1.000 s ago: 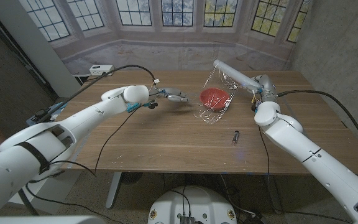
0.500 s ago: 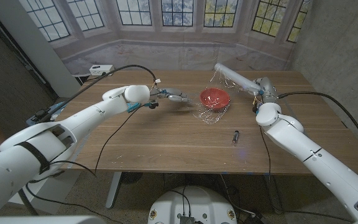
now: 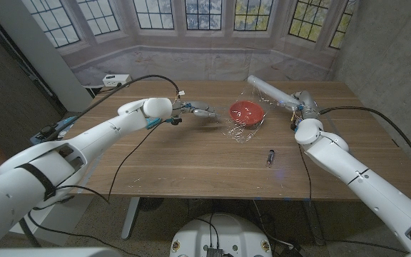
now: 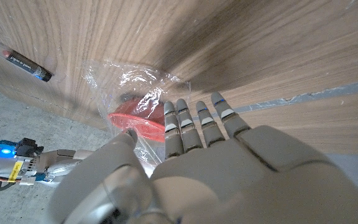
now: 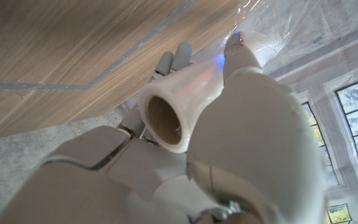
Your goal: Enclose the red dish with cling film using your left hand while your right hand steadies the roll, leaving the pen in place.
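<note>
We saw the shallow red plastic dish point(image 3: 247, 112) under crinkled clear cling film point(image 3: 242, 131) near the wooden table's point(image 3: 191, 157) far edge. Our left hand point(image 3: 200, 111) hovered beside it, fingers spread and empty; our right hand point(image 3: 296, 105) gripped the white film roll point(image 3: 268, 89). The dark pen point(image 3: 270, 157) lay nearer the front edge.

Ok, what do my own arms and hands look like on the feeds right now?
Both arms are glossy white rounded shells. The left arm carries a black strap near the shoulder, teal trim at the wrist and a black cable running along it. The left hand is pale grey with segmented fingers. The right arm trails a black cable; the right hand is grey with segmented fingers.
</note>
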You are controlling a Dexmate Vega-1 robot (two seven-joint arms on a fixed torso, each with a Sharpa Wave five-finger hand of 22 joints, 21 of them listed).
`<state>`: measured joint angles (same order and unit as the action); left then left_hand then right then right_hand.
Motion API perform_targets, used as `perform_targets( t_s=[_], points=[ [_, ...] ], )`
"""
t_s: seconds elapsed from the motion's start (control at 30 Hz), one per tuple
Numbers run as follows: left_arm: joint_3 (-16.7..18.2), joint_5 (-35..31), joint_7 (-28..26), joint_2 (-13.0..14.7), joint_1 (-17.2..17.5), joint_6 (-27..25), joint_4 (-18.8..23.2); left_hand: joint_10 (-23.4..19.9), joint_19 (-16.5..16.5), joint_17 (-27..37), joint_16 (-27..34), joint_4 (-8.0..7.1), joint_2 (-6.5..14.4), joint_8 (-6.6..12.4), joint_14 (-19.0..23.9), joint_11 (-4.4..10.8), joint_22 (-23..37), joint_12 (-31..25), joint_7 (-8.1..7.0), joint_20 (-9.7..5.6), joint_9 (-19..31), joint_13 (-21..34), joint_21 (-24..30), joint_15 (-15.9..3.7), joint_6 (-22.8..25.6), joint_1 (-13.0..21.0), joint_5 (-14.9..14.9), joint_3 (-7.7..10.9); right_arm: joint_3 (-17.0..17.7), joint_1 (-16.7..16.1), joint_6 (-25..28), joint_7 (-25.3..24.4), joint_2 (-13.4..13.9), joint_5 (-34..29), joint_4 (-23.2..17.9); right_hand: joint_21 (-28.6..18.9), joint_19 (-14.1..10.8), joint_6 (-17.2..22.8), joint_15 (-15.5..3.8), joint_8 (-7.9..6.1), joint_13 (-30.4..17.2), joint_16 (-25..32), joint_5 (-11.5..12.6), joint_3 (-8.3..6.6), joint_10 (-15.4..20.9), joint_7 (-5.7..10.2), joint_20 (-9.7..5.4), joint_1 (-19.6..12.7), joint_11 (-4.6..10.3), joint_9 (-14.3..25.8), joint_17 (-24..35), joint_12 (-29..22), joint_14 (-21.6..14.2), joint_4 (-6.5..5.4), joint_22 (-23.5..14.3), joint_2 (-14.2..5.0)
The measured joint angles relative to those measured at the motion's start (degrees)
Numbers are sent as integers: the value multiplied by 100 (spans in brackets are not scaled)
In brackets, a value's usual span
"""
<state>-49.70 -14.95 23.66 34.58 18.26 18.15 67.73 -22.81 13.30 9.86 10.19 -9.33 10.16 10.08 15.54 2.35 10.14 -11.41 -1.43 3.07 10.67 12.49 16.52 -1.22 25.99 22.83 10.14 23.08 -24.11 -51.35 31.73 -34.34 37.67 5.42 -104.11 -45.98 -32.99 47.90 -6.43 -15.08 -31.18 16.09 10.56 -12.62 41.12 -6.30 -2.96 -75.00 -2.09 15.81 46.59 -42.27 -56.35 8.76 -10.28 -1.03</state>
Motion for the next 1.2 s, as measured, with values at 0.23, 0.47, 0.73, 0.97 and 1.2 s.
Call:
perform_targets(
  t_s=[0.23,0.47,0.73,0.97,1.2],
  points=[
    [3,0,5,10,16,-54,49,0,0,0,0,0,7,32,0,0,0,0,0,0,0,0,-21,0,0,-53,0,0,-24,32,-57,17,2,37,101,0,0,0,8,11,0,0,0,0,1,0,0,0,0,3,0,1,-8,0,16,0],
    [4,-8,14,29,33,-119,115,0,0,1,0,10,16,32,0,0,0,0,0,0,0,-25,-21,0,0,-89,0,10,-44,52,-123,25,3,69,193,-13,0,0,9,15,-5,0,0,7,1,1,0,0,1,4,0,3,-9,-7,16,0],
    [-29,-60,19,61,34,-155,222,0,0,1,0,-7,19,32,0,0,0,0,0,0,0,-25,-44,0,0,-94,0,41,-51,55,-240,26,6,90,244,-32,-1,7,9,43,-5,0,0,16,20,8,0,0,20,4,-1,24,-10,2,15,0],
    [-117,-397,39,92,3,-234,327,-1,-4,2,0,-17,28,32,-20,0,0,0,0,-4,0,-53,-65,21,0,-179,0,51,-51,53,-324,5,15,97,305,-32,-1,7,10,23,-2,-22,0,21,20,9,0,0,20,3,-1,23,-11,6,15,0],
    [-209,-647,78,112,-45,-275,424,31,-73,16,0,-48,23,32,-93,32,0,0,0,-10,1,-53,-132,30,0,-279,0,82,-44,31,-391,-16,19,104,319,-32,-1,7,18,23,0,-22,0,21,20,9,-1,0,20,1,-1,1,-20,6,15,0]
  ],
)
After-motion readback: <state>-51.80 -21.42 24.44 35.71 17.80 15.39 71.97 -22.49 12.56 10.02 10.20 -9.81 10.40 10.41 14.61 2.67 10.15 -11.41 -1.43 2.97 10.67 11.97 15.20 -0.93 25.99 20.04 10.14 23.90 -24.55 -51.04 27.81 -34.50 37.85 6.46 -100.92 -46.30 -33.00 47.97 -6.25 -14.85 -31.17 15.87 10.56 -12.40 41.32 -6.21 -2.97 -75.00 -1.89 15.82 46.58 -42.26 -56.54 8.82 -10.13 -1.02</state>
